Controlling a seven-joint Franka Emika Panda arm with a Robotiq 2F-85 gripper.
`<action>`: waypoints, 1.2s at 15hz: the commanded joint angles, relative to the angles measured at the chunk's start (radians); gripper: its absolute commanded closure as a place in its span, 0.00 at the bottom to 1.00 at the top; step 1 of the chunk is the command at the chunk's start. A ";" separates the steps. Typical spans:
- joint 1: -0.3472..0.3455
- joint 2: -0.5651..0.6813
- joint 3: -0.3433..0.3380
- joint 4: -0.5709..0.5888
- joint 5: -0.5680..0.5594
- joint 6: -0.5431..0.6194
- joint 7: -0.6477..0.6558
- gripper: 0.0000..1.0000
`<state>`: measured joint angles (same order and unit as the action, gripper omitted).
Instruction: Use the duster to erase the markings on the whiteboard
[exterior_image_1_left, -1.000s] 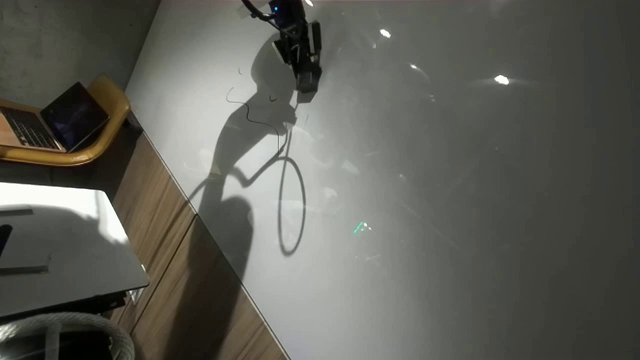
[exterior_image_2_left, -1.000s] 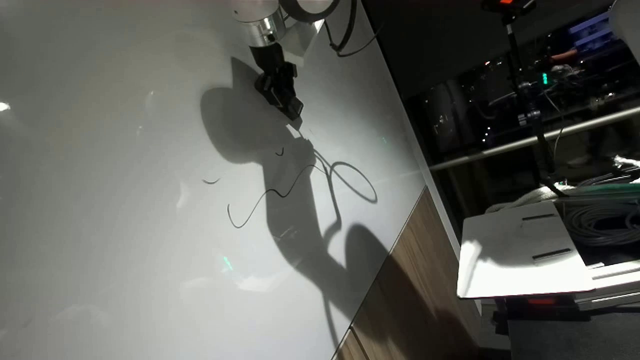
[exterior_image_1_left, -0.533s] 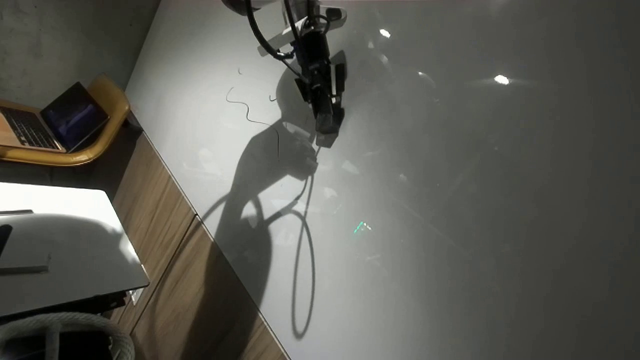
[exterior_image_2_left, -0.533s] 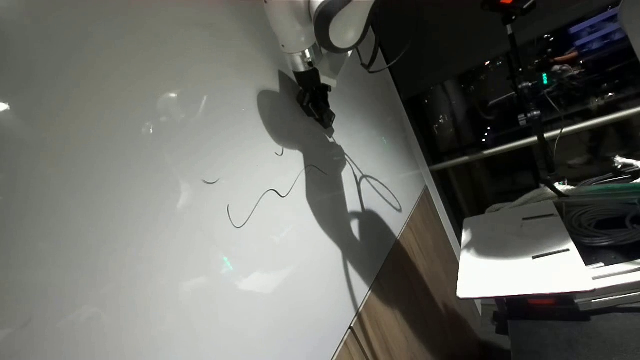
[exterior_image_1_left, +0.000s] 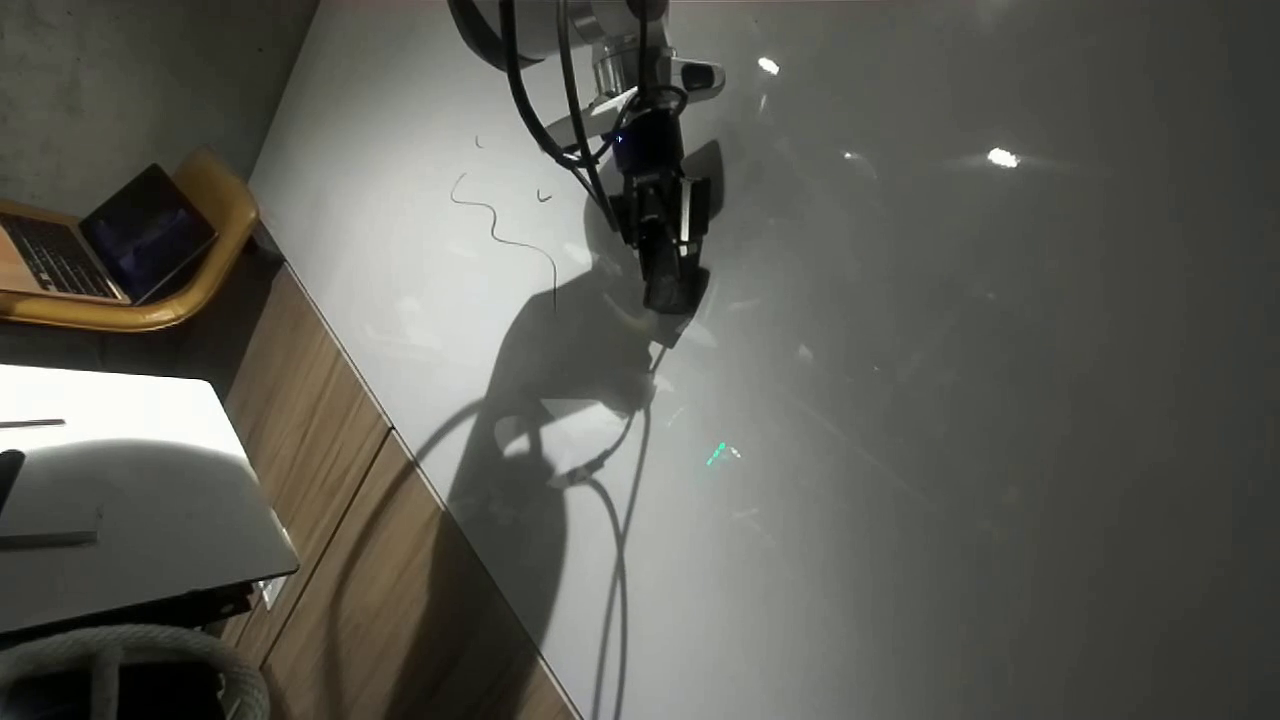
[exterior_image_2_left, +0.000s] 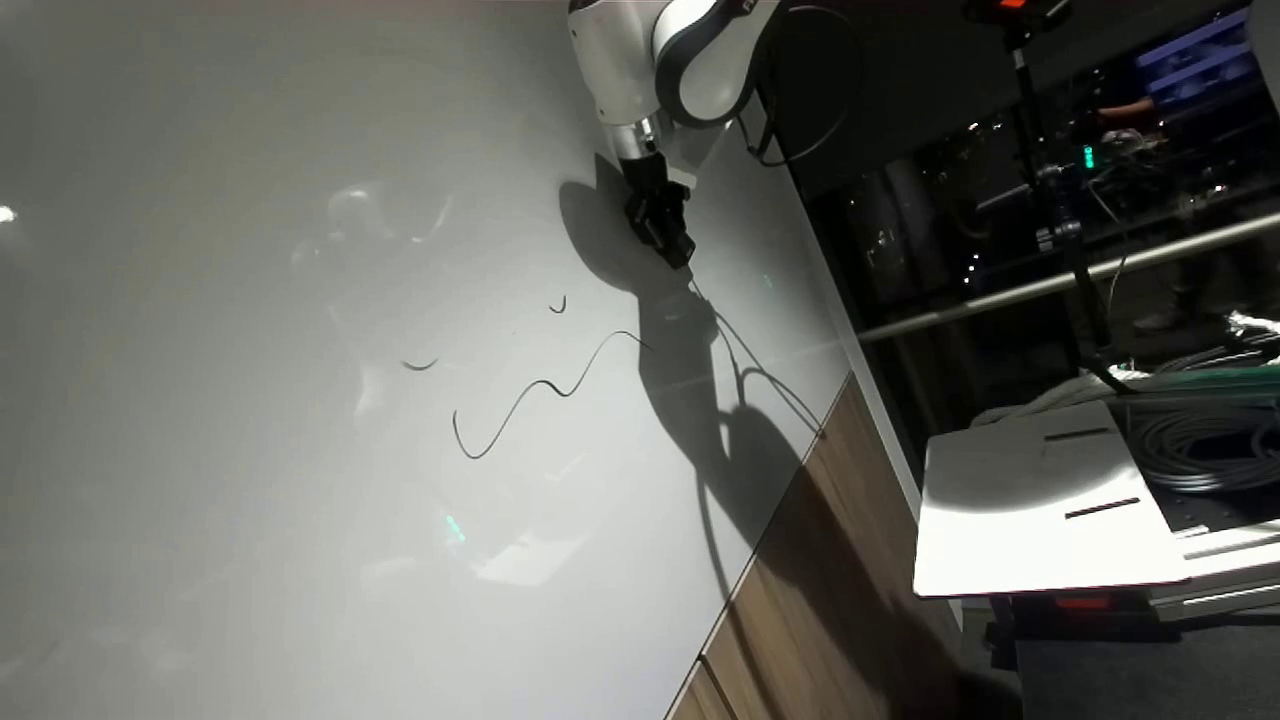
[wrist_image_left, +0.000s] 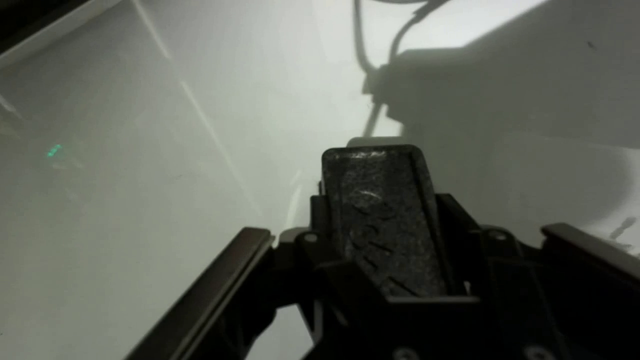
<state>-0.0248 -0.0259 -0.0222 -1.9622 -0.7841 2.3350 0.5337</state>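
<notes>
Gripping the duster (wrist_image_left: 377, 190), the gripper (wrist_image_left: 384, 215) sits right of the markings (exterior_image_1_left: 494, 222) in both exterior views; whiteboard (exterior_image_1_left: 900, 420) contact unclear. Grasp done; wavy line (exterior_image_2_left: 541, 381) and two short curves (exterior_image_2_left: 420, 366) still need erasing.

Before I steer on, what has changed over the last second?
The gripper, the duster clamped in it, has moved right and down in both exterior views, and the arm's shadow has shifted along with it. Nothing was visibly taken up or let go. Unchanged: the long wavy line and the two short curved marks on the whiteboard, plus the laptop on the chair.
</notes>
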 joint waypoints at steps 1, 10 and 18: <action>0.029 0.072 0.033 0.078 0.037 0.071 0.006 0.71; 0.115 0.118 0.130 0.144 0.010 -0.017 0.020 0.71; 0.255 0.263 0.218 0.306 -0.030 -0.159 0.011 0.71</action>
<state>0.1872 0.0855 0.1746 -1.8329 -0.7761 2.1444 0.5534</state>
